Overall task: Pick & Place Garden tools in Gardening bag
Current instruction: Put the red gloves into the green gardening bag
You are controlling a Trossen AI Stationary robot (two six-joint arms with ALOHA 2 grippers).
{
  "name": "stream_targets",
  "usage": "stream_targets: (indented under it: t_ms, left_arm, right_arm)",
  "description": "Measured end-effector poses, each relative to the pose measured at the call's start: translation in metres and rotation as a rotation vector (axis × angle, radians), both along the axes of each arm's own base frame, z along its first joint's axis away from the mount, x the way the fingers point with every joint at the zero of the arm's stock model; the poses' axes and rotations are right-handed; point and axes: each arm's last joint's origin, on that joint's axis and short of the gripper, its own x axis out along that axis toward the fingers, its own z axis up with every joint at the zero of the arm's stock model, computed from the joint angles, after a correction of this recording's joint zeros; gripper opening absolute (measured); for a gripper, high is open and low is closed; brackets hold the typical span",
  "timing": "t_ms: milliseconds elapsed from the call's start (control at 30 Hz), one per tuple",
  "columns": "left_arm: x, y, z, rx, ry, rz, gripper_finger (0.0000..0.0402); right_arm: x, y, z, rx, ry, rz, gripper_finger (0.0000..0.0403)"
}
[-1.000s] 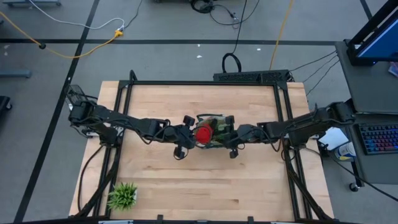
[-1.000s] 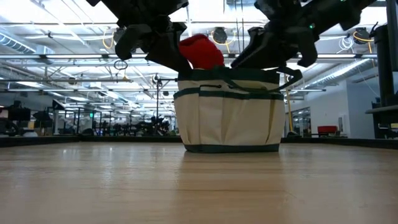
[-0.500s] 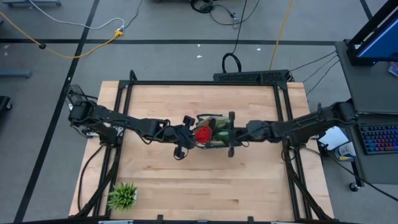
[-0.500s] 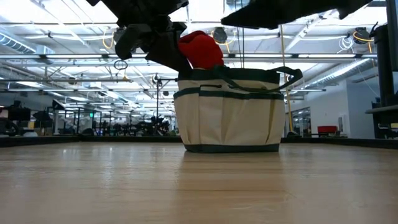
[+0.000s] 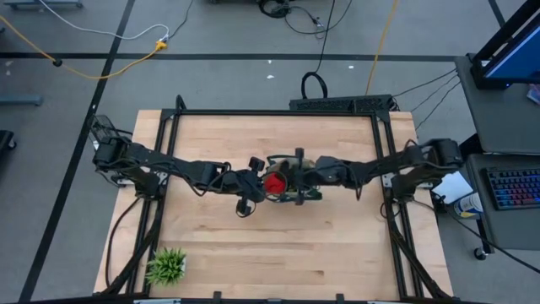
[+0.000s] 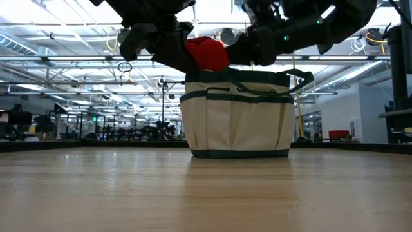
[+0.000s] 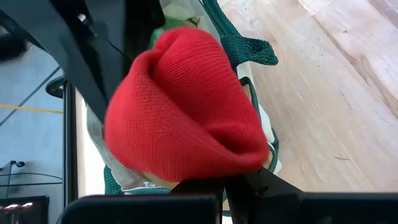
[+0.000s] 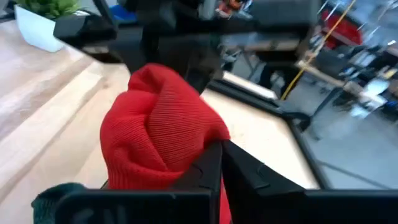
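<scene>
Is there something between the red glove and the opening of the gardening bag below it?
Nothing visible blocks the drop. The red glove hangs just above the gardening bag, held by the shut left end effector. The right end effector, also shut, is pressed against the glove from the other side.

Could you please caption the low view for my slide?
Both grippers, left and right, pinch a red glove above the gardening bag.
</scene>
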Motion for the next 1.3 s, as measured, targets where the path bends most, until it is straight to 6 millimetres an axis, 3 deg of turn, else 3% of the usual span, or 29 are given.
stream_targets:
  t_ms: [500, 733, 967, 1300]
  left_arm:
    - [-0.001, -0.007, 0.000, 0.002, -0.003, -0.016, 0.0004]
    - [-0.002, -0.016, 0.001, 0.019, -0.016, 0.001, 0.0003]
    - [-0.001, -0.012, 0.001, 0.023, -0.028, 0.043, 0.0002]
    - [-0.001, -0.008, 0.001, 0.004, -0.027, 0.072, 0.0003]
  right_arm:
    - [-0.012, -0.022, -0.039, 0.019, 0.392, -0.121, 0.0001]
    - [-0.015, -0.028, -0.043, 0.025, 0.437, -0.158, 0.0001]
    - [-0.014, -0.023, -0.025, 0.004, 0.314, -0.146, 0.0003]
    - [-0.036, -0.023, 0.002, 0.022, 0.315, -0.160, 0.0024]
